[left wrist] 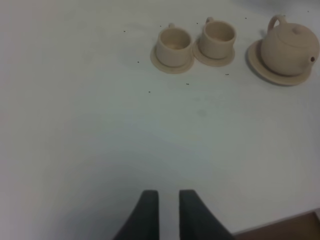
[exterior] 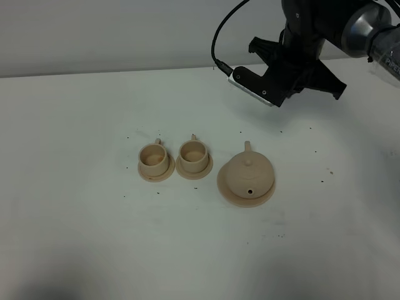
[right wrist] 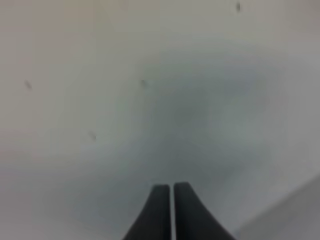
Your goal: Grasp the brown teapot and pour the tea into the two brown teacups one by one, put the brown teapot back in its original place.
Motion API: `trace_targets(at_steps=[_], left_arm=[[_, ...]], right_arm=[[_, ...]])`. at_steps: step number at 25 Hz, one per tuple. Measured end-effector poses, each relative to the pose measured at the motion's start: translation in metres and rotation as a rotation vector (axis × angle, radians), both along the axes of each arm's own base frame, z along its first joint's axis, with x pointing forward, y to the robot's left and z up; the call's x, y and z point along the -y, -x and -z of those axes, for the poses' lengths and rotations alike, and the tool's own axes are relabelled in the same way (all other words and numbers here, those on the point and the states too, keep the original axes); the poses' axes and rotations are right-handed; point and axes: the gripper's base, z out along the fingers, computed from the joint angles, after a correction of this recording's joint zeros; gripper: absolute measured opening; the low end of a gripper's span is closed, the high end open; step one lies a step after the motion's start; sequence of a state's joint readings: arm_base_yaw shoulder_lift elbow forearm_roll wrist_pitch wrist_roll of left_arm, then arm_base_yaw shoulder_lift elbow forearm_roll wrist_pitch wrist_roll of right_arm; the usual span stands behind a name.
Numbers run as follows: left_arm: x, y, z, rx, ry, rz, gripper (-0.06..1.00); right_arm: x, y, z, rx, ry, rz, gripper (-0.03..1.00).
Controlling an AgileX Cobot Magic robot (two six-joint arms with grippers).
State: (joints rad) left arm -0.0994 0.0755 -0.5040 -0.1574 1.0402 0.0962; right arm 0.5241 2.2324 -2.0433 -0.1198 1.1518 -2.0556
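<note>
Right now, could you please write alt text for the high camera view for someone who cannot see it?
A tan teapot sits on a wide saucer on a white table, with two matching cups on small saucers in a row to its left. A black robot arm hangs above the far right.

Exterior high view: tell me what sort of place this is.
Probably a robot lab bench, not a kitchen: a plain white table, a black robot arm overhead, and only a tea set, the brown teapot beside two brown teacups.
</note>
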Motion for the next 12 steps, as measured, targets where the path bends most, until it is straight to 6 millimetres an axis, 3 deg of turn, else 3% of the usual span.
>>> trace_targets(at_steps=[6, 12], left_arm=[[0.000, 0.000, 0.000, 0.000, 0.000, 0.000, 0.12], [0.000, 0.000, 0.000, 0.000, 0.000, 0.000, 0.12]], right_arm=[[-0.013, 0.010, -0.007, -0.111, -0.145, -0.025, 0.05], [-0.015, 0.012, -0.017, -0.034, -0.047, -0.071, 0.22]])
